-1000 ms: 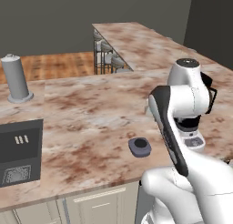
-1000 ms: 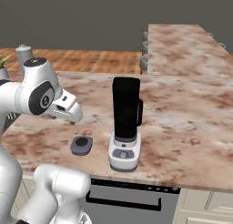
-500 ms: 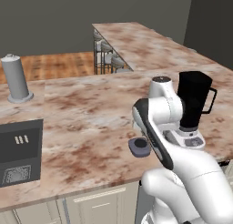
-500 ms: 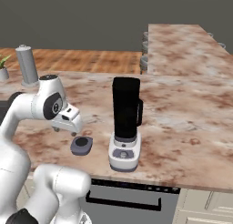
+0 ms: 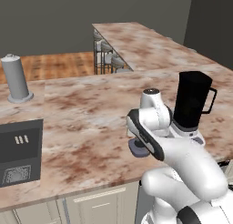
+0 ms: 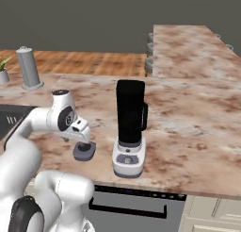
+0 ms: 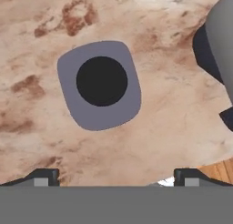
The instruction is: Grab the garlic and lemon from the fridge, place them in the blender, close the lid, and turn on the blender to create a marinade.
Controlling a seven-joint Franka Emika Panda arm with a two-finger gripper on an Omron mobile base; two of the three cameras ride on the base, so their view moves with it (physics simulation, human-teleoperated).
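Note:
The lid (image 7: 99,84), a blue-grey rounded square with a black round centre, lies flat on the marble counter (image 7: 173,123). My gripper (image 7: 116,177) hangs straight above it, open, with nothing between its fingertips (image 7: 43,175). From the right base the gripper (image 6: 84,142) sits just over the lid (image 6: 84,152), left of the blender (image 6: 130,125). The left base view has the lid (image 5: 136,149) half hidden behind my arm, beside the blender (image 5: 191,102), whose black jar stands uncovered on its light base. Garlic, lemon and fridge are out of view.
A plain grey canister (image 5: 16,79) (image 6: 28,68) stands at the far left of the counter. A black panel (image 5: 18,148) is set into the counter at the left. A peninsula counter (image 5: 141,43) with stools (image 5: 107,57) runs off behind.
The arm has swung down from beside the blender jar to the counter, bringing the gripper over the lid. The jaws stayed open. Lid and blender have not moved.

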